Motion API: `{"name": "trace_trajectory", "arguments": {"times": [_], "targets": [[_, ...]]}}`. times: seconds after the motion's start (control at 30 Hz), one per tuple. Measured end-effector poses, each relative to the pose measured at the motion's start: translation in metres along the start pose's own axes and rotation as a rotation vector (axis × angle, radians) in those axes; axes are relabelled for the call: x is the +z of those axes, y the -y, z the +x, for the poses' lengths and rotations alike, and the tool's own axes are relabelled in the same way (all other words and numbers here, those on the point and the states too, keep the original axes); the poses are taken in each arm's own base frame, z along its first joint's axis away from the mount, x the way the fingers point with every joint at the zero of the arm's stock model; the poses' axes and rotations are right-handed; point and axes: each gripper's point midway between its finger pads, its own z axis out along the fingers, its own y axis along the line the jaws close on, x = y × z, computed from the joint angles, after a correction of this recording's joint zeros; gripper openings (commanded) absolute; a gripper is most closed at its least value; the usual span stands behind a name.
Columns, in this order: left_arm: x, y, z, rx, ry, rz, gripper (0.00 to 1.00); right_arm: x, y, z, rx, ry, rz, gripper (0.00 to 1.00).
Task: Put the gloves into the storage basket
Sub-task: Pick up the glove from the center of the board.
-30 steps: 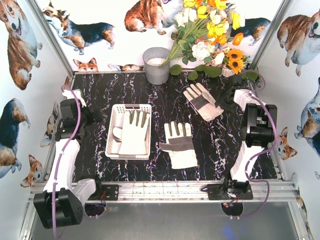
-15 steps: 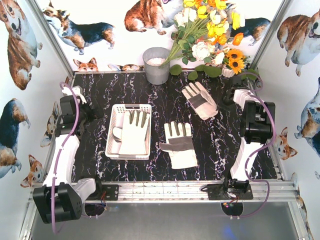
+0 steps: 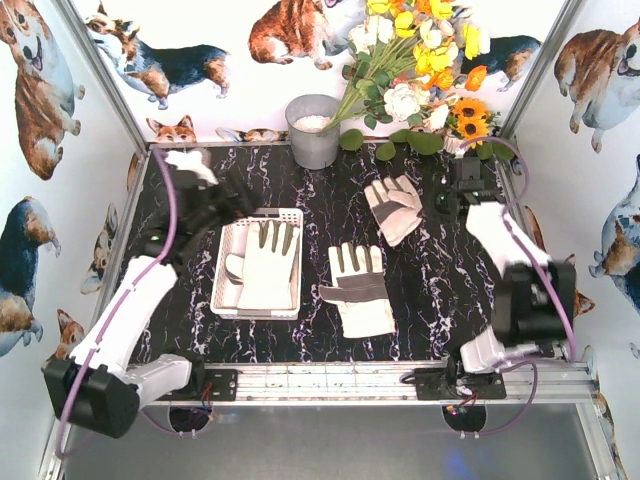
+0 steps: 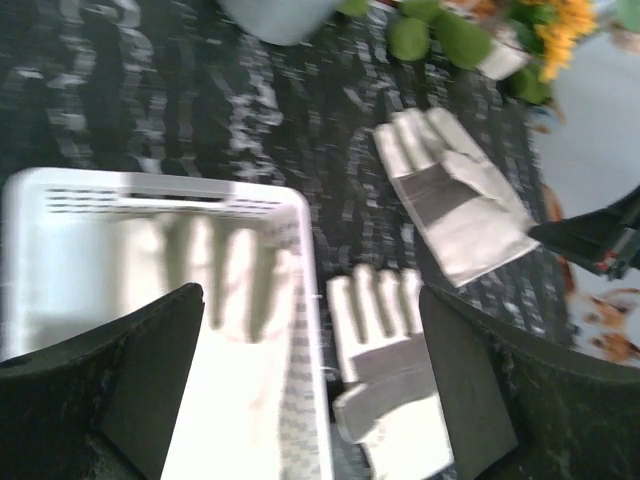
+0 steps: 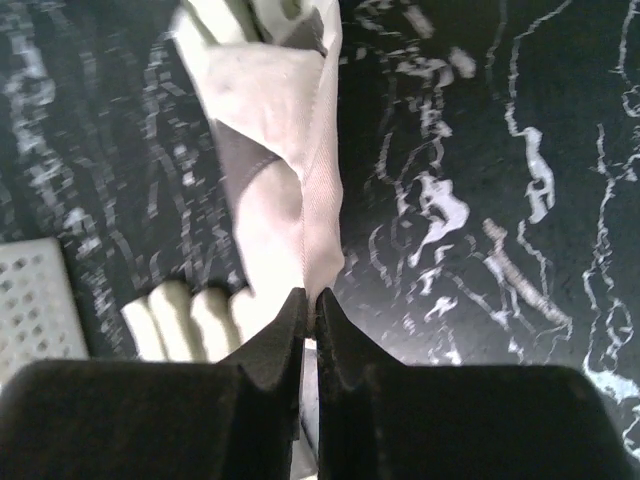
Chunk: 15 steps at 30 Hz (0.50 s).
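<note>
The white slotted storage basket (image 3: 226, 262) stands left of centre with one cream glove (image 3: 265, 265) lying in it. A second glove (image 3: 360, 290) lies flat on the table to its right. My right gripper (image 3: 437, 205) is shut on the cuff edge of a third glove (image 3: 394, 207) at the back right; in the right wrist view the closed jaws (image 5: 310, 298) pinch that glove (image 5: 285, 150). My left gripper (image 3: 240, 200) is open and empty above the basket's back edge; its wrist view (image 4: 310, 300) shows the basket (image 4: 300, 330) and both loose gloves.
A grey metal bucket (image 3: 313, 130) and a bunch of artificial flowers (image 3: 420, 70) stand at the back of the table. White walls with dog pictures close in the left, right and back sides. An aluminium rail (image 3: 320, 378) runs along the near edge.
My left arm has swung from the left wall in over the basket's back corner. My right arm has risen and shifted the held glove slightly left.
</note>
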Motion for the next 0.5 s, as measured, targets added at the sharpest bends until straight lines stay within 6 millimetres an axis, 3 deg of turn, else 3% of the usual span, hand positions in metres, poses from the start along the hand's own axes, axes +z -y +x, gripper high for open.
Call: {"name": "trace_trajectory", "arguments": {"times": [0.13,0.3,0.5], "targets": [[0.015,0.055,0.031,-0.065,-0.059,0.111,0.81,-0.041,-0.024,0.003,-0.024,0.084,-0.1,0.0],[0.03,0.117,0.072,-0.139,-0.121,0.226,0.81,-0.071,-0.042,0.013,-0.025,0.114,-0.22,0.0],[0.039,0.166,0.103,-0.241,-0.159,0.319,0.81,-0.107,-0.081,0.029,-0.038,0.108,-0.4,0.0]]}}
